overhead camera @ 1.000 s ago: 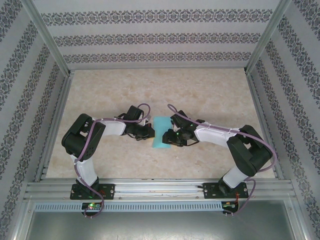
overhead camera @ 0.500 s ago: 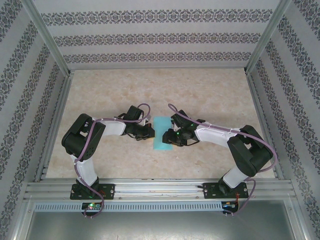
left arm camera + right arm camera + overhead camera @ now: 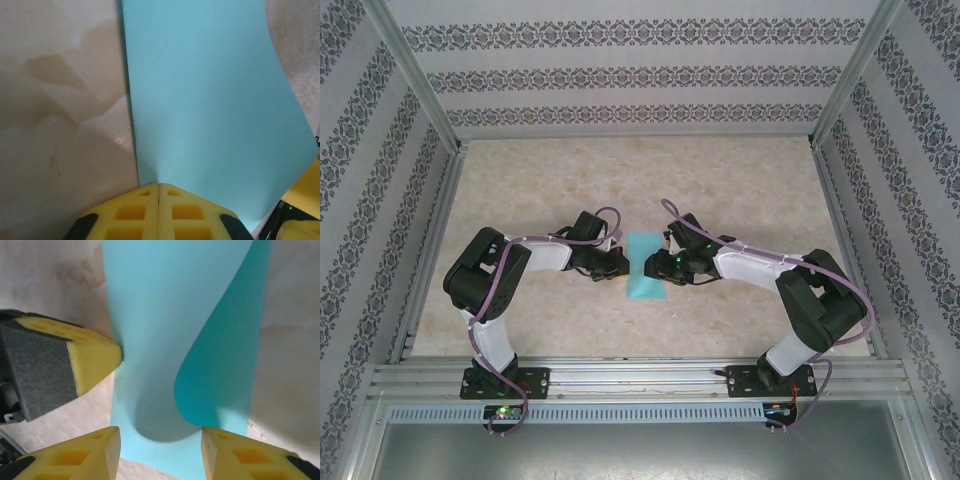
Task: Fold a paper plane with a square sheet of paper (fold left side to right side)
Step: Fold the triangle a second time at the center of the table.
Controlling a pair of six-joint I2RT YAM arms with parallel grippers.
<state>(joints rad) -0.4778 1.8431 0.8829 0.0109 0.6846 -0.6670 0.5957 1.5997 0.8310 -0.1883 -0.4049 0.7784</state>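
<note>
Tabletop [image 3: 740, 190] centre: square sheet of paper [image 3: 645, 272] lay half-folded; left fingers [image 3: 159, 195] clenched, right fingers [image 3: 667, 267] released; flap [image 3: 220, 355] probably needed pressing flat.

Square sheet of paper [image 3: 200, 100]: thin light turquoise paper, matt, smooth, no print; bends softly where lifted.
Left gripper [image 3: 158, 186] fingers: yellow moulded plastic, satin finish, pocketed faces. Dark grey pad [image 3: 35, 370] on one finger: grainy, rough, matt.
Right gripper [image 3: 159, 435] fingers: same yellow plastic.
Table top [image 3: 740, 190]: beige marble-look surface, smooth, faint sheen up close.
Arm shells [image 3: 750, 265]: white and black plastic, slight gloss.
Frame rails [image 3: 640, 378]: bare aluminium, dull brushed look.
Walls [image 3: 640, 75]: printed pattern, matt.
</note>
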